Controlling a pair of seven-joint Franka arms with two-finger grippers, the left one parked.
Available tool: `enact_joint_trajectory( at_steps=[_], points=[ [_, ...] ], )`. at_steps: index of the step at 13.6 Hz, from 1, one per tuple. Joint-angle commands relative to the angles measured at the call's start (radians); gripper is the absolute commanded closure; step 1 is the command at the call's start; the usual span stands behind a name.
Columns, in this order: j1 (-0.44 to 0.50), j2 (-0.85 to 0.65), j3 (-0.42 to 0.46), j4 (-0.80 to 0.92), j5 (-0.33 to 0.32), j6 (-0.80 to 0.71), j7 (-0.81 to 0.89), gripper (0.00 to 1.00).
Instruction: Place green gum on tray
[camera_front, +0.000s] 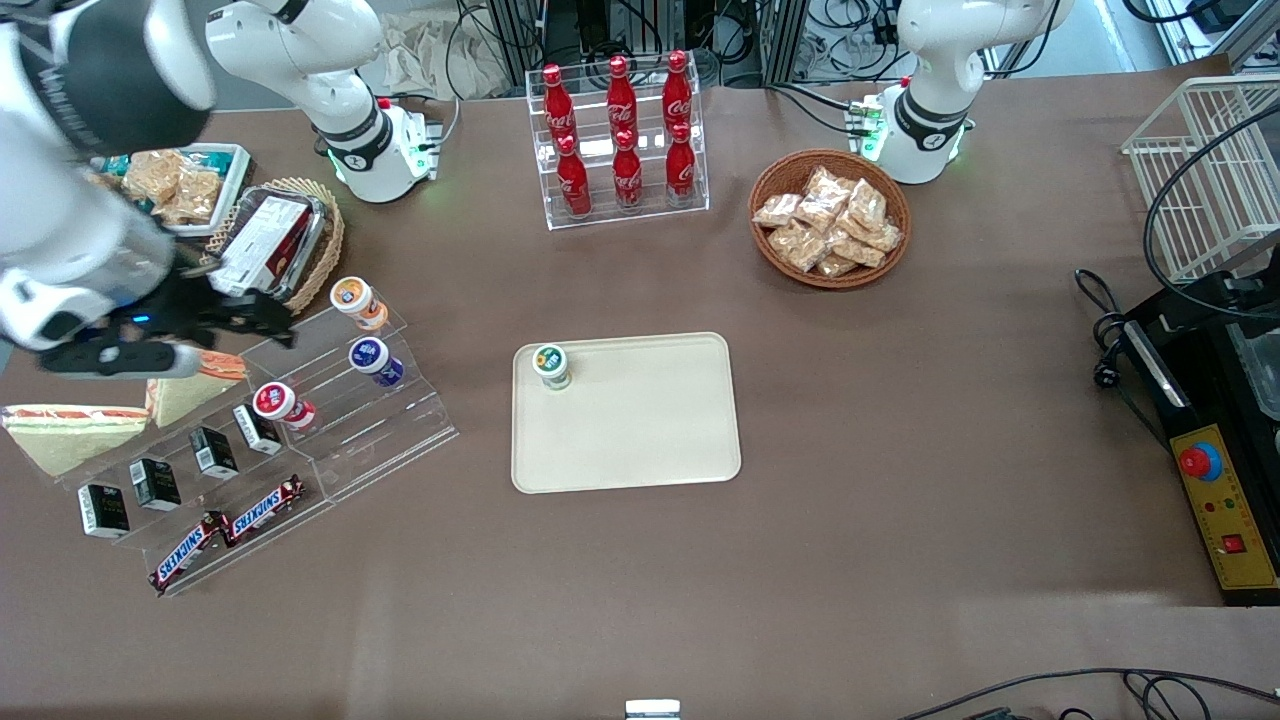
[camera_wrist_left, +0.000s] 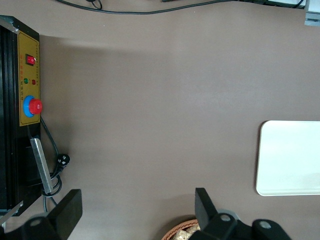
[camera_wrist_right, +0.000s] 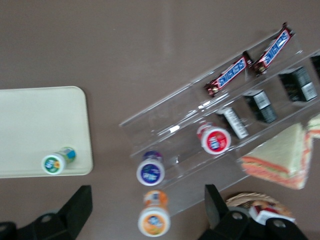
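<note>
We logged the green gum (camera_front: 551, 365) standing upright on the tray (camera_front: 640, 430), in the corner nearest the acrylic step rack (camera_front: 330, 440), just inside the raised rim. The gripper (camera_front: 255, 318) hung well apart from it, above the upper steps of the rack toward the working arm's end of the table. In the right wrist view its two fingers (camera_wrist_right: 80, 207) stood wide apart with nothing between them, so we recorded it as released and empty. We judged the placement itself done.

Risks we noted from here:
- The bottle sat very close to the tray rim. A knock to the table or tray could tip it over the low edge onto the brown table (camera_front: 900, 450); its small base and tall body would make it easy to topple.
- The gripper hovered directly over the rack's stock. The orange-lidded bottle (camera_front: 356, 301) and the blue-lidded bottle (camera_front: 373, 360) stood far below its fingers, with the red-lidded bottle (camera_front: 280, 402) a step nearer the front camera. A careless descent could knock one down the steps.
- The wicker basket (camera_front: 318, 235) holding a packaged snack lay under the arm's wrist; a low retreat could clip it.
- The sandwiches (camera_front: 80, 425) beside the rack also lay under the arm's path.

We considered a straight lift upward the safest exit
</note>
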Motion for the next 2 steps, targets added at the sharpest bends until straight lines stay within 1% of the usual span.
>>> enact_joint_trajectory(
  at_steps=[1, 2],
  points=[
    [-0.05, -0.006, -0.007, 0.022, -0.015, -0.007, -0.121, 0.0],
    [-0.05, -0.004, -0.013, 0.024, -0.015, -0.007, -0.113, 0.0]
  ],
)
